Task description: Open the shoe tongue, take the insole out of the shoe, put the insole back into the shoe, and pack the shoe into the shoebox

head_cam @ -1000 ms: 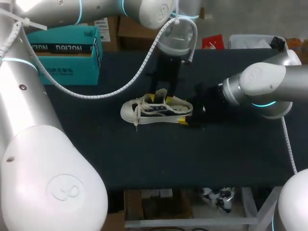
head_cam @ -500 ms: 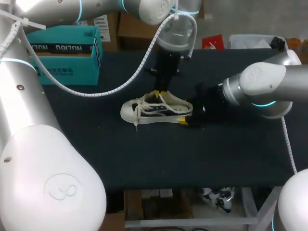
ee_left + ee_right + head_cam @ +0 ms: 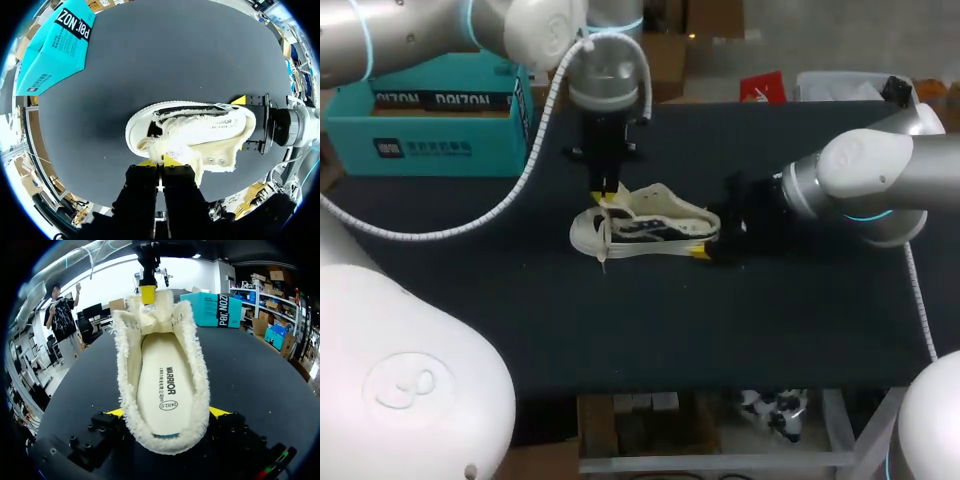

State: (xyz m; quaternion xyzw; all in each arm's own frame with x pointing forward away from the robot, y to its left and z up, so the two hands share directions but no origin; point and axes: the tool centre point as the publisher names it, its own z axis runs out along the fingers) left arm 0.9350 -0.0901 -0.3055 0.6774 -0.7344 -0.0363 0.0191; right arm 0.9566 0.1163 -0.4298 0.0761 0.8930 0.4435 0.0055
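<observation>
Left gripper (image 3: pixel 604 192), pinched tight on the tongue (image 3: pixel 150 315) above the shoe (image 3: pixel 640 225)'s toe end, faces the right gripper (image 3: pixel 708 240) clamped across its heel, so the shoe lies on the counter (image 3: pixel 720 320) lengthwise between them, insole (image 3: pixel 162 385) bared toward the heel.

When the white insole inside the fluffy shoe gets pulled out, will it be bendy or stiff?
Probably bendy: the flat white insole looks thin, like a sheet, inside the fleece-lined white shoe. It is likely light too. The fleece around it may grip, so it could drag.
</observation>
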